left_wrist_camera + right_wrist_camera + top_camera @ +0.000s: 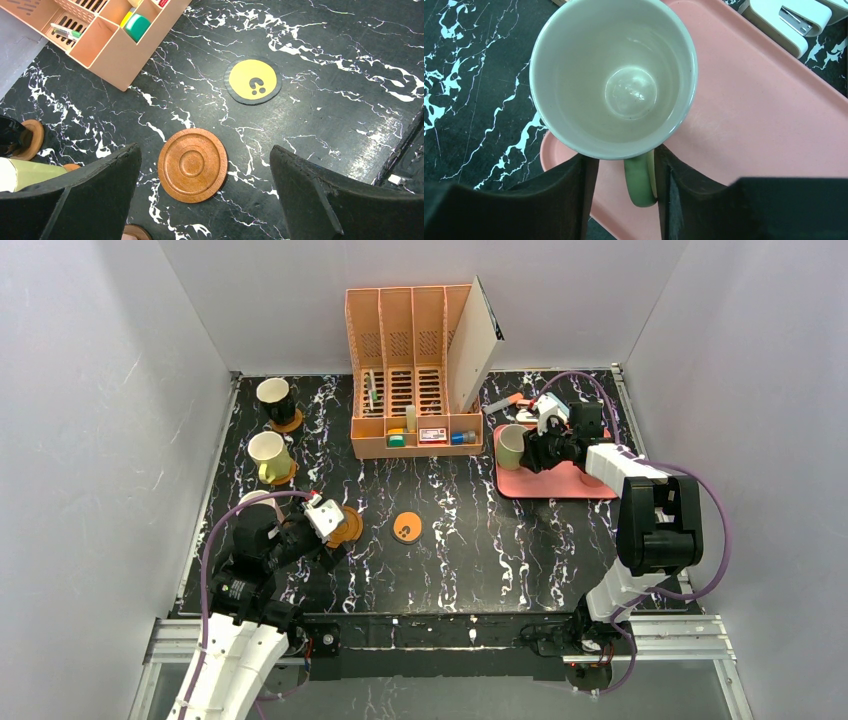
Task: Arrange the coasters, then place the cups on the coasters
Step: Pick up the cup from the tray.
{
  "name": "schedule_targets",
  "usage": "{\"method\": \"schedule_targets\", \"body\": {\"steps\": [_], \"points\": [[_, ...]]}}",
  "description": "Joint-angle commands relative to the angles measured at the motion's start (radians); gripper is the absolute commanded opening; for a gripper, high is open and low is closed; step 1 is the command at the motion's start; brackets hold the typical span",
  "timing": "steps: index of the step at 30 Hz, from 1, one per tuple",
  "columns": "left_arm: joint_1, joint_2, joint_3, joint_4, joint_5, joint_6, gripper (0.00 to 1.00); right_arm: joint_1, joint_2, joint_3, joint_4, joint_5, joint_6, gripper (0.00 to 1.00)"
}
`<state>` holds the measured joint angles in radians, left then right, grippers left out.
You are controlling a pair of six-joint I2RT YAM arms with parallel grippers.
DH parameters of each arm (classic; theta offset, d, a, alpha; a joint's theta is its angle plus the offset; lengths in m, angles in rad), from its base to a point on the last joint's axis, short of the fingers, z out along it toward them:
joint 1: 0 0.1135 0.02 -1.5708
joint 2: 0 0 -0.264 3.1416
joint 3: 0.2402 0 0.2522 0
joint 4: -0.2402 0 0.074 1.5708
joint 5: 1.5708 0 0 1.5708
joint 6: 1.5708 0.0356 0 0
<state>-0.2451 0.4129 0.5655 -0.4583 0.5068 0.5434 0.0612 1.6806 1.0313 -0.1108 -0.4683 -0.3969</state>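
Grey walls enclose a black marbled desk (480,540). My right gripper (626,170) stands partly spread astride the handle (640,182) of the olive green cup (614,80). One finger lies against the handle's side and the other shows a gap, so no pinch is confirmed. That cup stands upright just ahead of the gripper, at the end of the pink tray (749,100).

My left gripper (204,149) is spread wide and holds nothing. The ringed wooden coaster (192,165) lies flat on the desk directly beneath it, between the fingers, touching neither. The orange coaster with dark marks (252,81) lies further ahead, apart. To that gripper's left, the black cup (275,395) and the yellow cup (268,452) each stand on a coaster.
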Motion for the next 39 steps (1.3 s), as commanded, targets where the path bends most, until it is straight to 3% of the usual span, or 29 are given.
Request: {"method": "schedule_targets", "body": {"steps": [1, 7, 9, 11, 24, 39], "points": [[0.005, -0.007, -0.003, -0.018, 0.023, 0.009, 0.98, 0.007, -0.011, 0.028, 0.013, 0.01, -0.002, 0.49], [0.006, -0.006, -0.003, -0.02, 0.024, 0.01, 0.98, 0.007, -0.018, 0.024, 0.021, 0.016, -0.003, 0.31], [0.007, -0.005, -0.003, -0.019, 0.025, 0.01, 0.98, 0.006, -0.018, 0.023, 0.021, 0.016, -0.006, 0.2], [0.006, -0.005, -0.003, -0.02, 0.024, 0.01, 0.98, 0.008, -0.018, 0.024, 0.018, 0.018, -0.008, 0.01], [0.007, -0.004, -0.002, -0.021, 0.026, 0.01, 0.98, 0.007, -0.057, 0.013, 0.03, 0.024, -0.01, 0.01], [0.009, -0.004, -0.002, -0.02, 0.024, 0.012, 0.98, 0.007, -0.234, -0.073, 0.143, 0.017, -0.016, 0.01]]}}
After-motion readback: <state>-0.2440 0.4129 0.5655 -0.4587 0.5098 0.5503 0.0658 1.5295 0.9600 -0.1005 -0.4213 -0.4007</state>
